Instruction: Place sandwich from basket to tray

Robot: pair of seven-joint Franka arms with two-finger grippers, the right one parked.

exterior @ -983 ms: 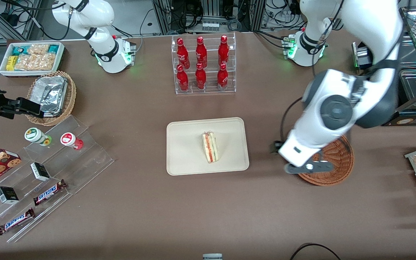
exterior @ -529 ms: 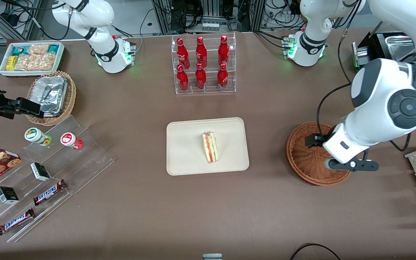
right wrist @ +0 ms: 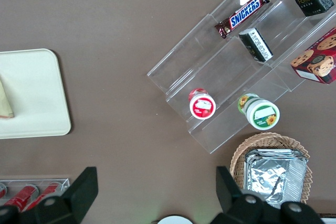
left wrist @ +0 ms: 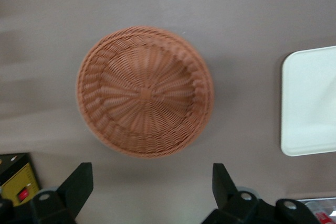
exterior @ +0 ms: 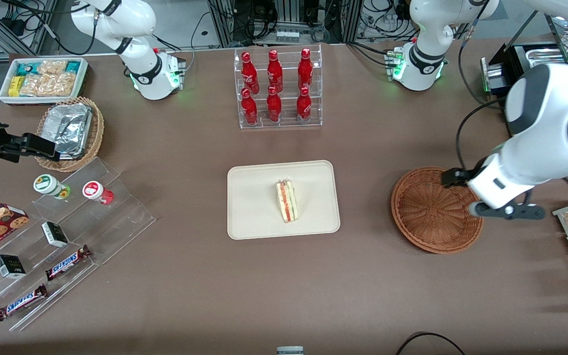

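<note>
You are seeing the tray point(left wrist: 310, 103) cut off at the frame's edge in the left wrist view, so the sandwich point(exterior: 287, 200) is not showing there; only the front view is giving you the sandwich, lying on the tray point(exterior: 254, 197) near its middle, with the striped red and green cut side facing up. In the right wrist view just a pale sliver of the sandwich point(right wrist: 5, 102) is peeking in at the frame's edge on the tray point(right wrist: 37, 93).

The gripper point(left wrist: 152, 184) is hanging above the desk point(exterior: 363, 276) just beside the basket point(left wrist: 144, 92), toward the working arm's end of the desk. Its fingers point(left wrist: 79, 182) are spread wide apart and are holding nothing and touching nothing. In the front view the gripper point(exterior: 506, 211) is largely covered by the arm's own white wrist, so you are not getting the finger gap there.

The basket point(exterior: 436, 210) is sitting empty on the desk, well apart from the tray, its woven bottom fully showing in the left wrist view.
</note>
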